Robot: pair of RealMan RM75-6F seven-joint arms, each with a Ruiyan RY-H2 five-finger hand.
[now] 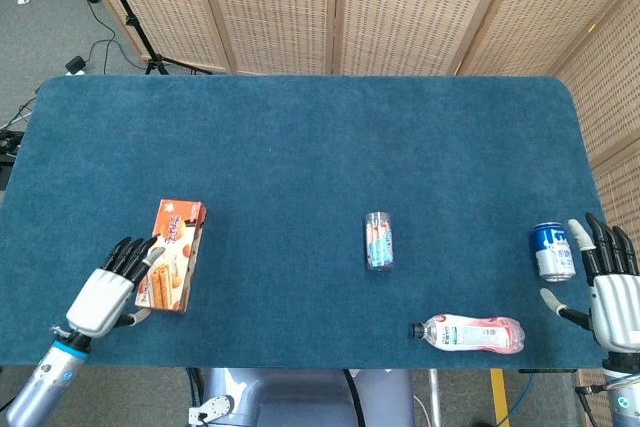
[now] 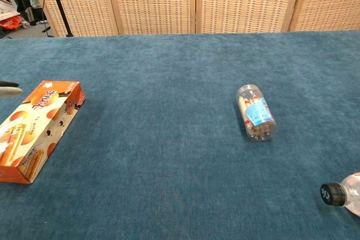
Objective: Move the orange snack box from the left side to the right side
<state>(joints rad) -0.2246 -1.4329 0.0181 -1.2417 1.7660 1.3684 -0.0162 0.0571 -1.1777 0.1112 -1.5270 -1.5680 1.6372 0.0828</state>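
The orange snack box lies flat on the left of the blue table, also seen at the chest view's left edge as the box. My left hand is against the box's left long side, fingers spread and touching it, thumb near its near end; no grip shows. Only a fingertip of that hand shows in the chest view. My right hand stays open at the table's near right corner, holding nothing.
A blue can lies just left of my right hand. A plastic bottle lies near the front edge at the right. A clear jar lies on its side mid-table, and the chest view shows this jar too.
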